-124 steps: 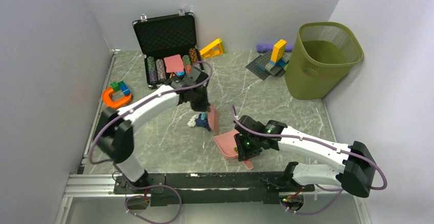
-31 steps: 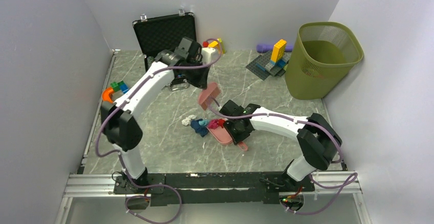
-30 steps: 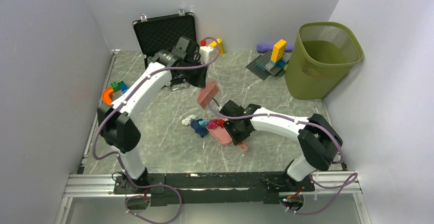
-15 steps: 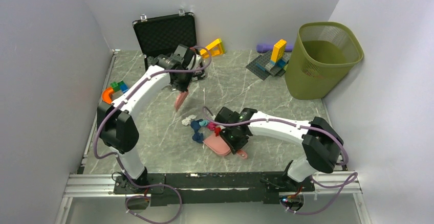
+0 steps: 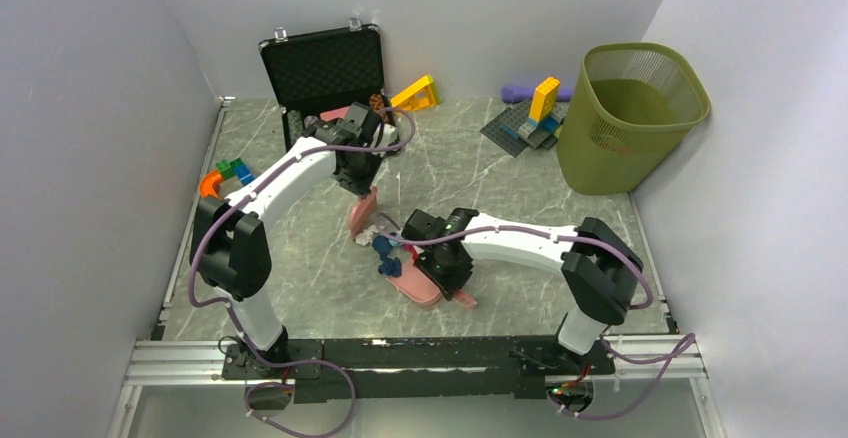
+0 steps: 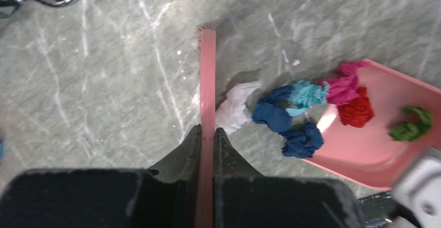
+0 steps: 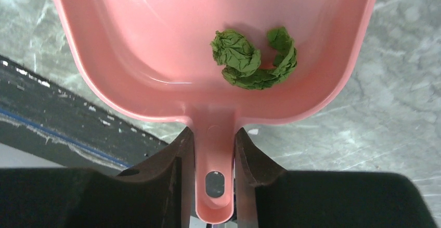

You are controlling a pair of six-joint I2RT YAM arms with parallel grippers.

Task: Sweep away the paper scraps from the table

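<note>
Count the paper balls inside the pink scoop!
2: red wad near the lip, green wad deeper in. Magenta one straddles the edge; none seems hidden.

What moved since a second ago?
The left hand swung the pink brush sideways above the table, over beside the paper scraps. The right hand slid the pink dustpan leftward up to them. Both hands kept their grip; the green bin stayed put.

The dustpan [image 7: 156,46] is smooth pink plastic with a glossy sheen, and the brush [image 6: 207,82] looks like the same pink plastic. The paper scraps [image 6: 270,117] are crumpled, matt paper. The bench [image 6: 104,92] is smooth and marble-patterned. The basket [image 5: 630,128] is green plastic mesh.
</note>
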